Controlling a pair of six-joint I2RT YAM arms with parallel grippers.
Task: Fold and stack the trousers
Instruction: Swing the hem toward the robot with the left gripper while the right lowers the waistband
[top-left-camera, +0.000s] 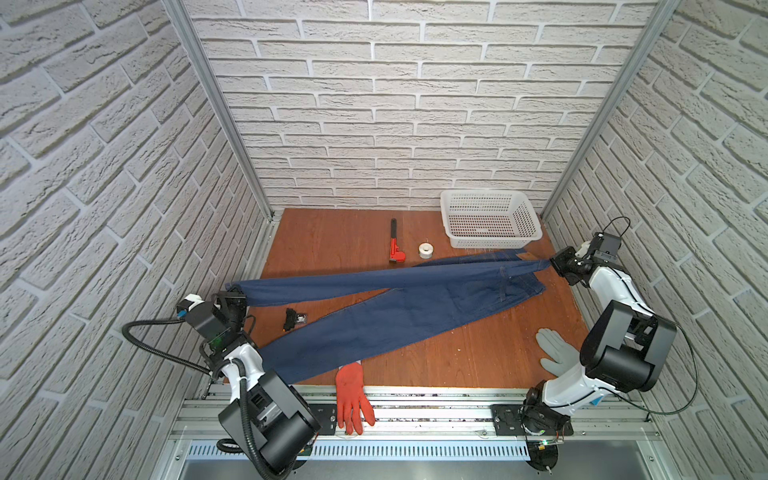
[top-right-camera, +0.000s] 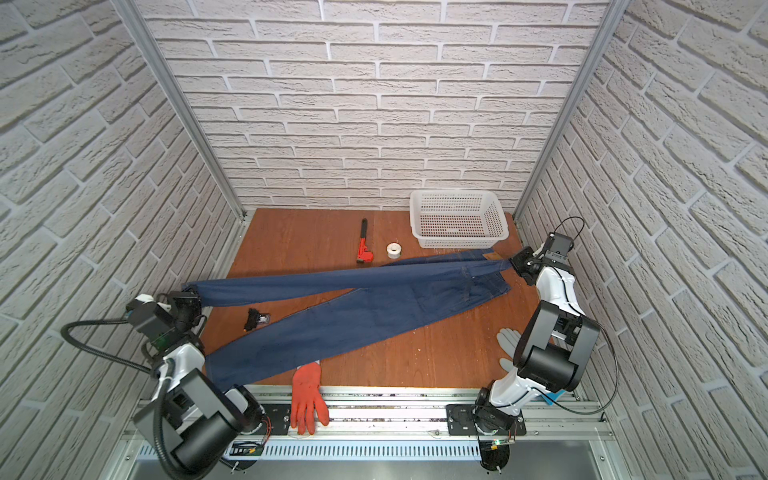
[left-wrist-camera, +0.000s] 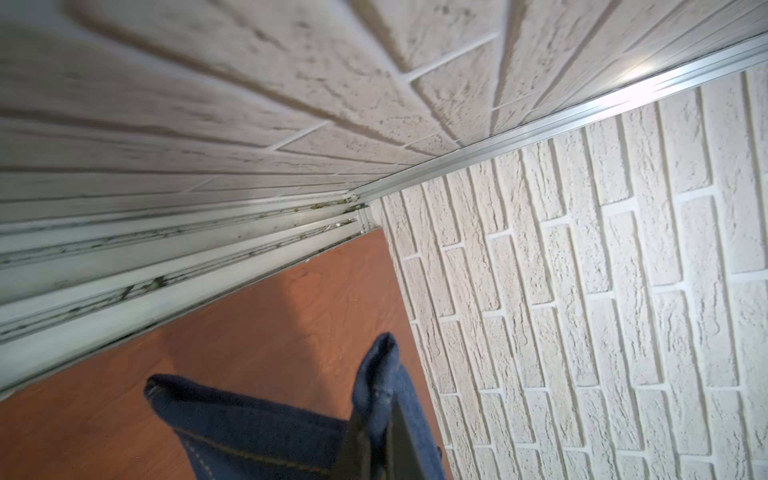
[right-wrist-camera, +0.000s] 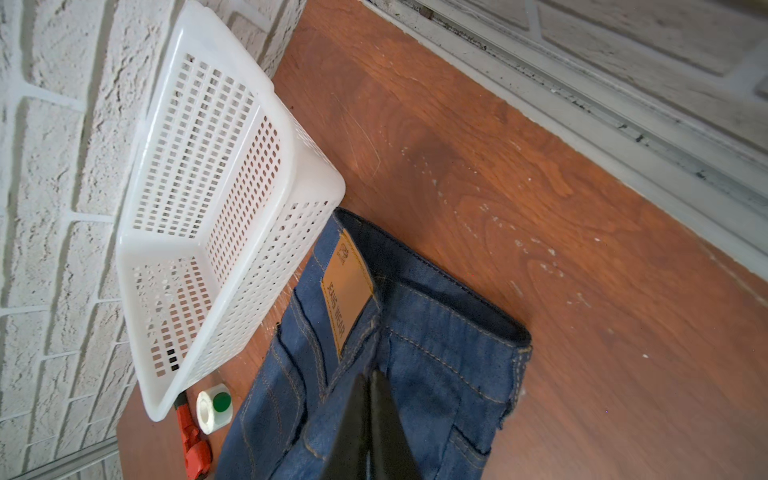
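1. Trousers (top-left-camera: 395, 316): dark blue denim with tan stitching and a tan leather-look patch (right-wrist-camera: 347, 286) reading "JEANS WEAR" at the waistband. In both top views you find them spread across the middle of the wooden table (top-left-camera: 332, 232), the legs parted in a narrow V. One leg runs straight toward the left side. The other lies flat and slants to the near left corner. The waist lies at the right, just in front of the basket.

2. Left gripper (top-left-camera: 244, 296): pinched closed on the hem of the straight leg. In the left wrist view, its dark fingers (left-wrist-camera: 357, 449) have folded denim squeezed between them.

3. Right gripper (top-left-camera: 552, 262): clamped on the waistband, close beside the patch. In the right wrist view you see its tips (right-wrist-camera: 370, 390) pressed together into the cloth.

4. Basket (top-left-camera: 528, 224): white plastic, rectangular, with lattice walls. It stands in the far right corner against the brick wall.

5. Pipe wrench (top-left-camera: 395, 245): red with a black handle. It lies beyond the trousers, left of the basket.

6. Tape roll (top-left-camera: 426, 250): white, with a green core in the right wrist view. It lies between the wrench and the basket.

7. Small black object (top-left-camera: 291, 320): it lies between the two legs, near the left gripper, and is too small for you to identify.

8. Orange-red glove (top-left-camera: 351, 399): rubbery, with its cuff at the edge of the slanting leg and its fingers over the front metal rail.

9. Grey glove (top-left-camera: 555, 351): on the near right of the table, partly hidden behind the right arm.
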